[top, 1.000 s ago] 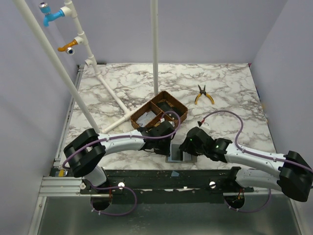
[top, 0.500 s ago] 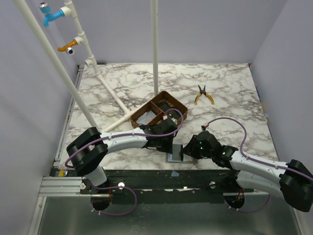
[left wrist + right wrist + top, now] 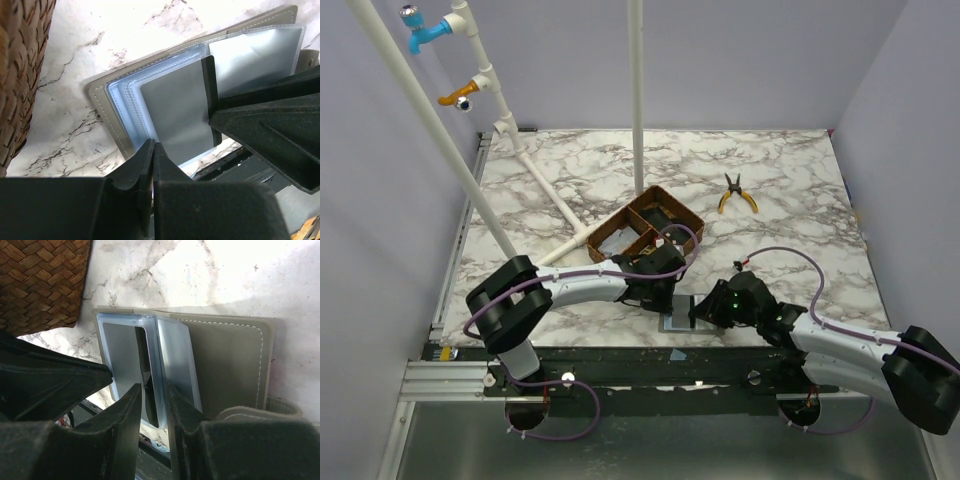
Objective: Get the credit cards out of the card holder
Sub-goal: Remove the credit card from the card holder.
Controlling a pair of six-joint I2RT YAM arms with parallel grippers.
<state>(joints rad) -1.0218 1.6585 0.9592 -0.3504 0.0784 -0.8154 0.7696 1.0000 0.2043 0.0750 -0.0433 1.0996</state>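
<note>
Fingers of the left gripper (image 3: pixel 152 149) are pressed together with nothing visible between them, their tips at the near edge of the card holder (image 3: pixel 100 102). It lies open and flat on the marble table (image 3: pixel 100 45) directly ahead of them. Its pale blue-grey plastic sleeves (image 3: pixel 122 107) are fanned across the grey cover, and a dark grey credit card (image 3: pixel 175 115) sits in the top sleeve, just beyond the fingertips and a little to their right. The right gripper (image 3: pixel 154 389) comes in from the opposite side, its jaws drawn in to a narrow gap. The sleeve edge and the card's dark edge lie in that gap. Whether the pads actually pinch the card I cannot tell. From the right wrist the bare cover spreads off to the right of the fingers, while the woven brown tray (image 3: pixel 40 280) stands ahead and to their left, near the holder without touching it. Overhead, both grippers meet over the holder at the table's near edge, and yellow-handled pliers (image 3: pixel 735 193) lie well beyond the right gripper.
</note>
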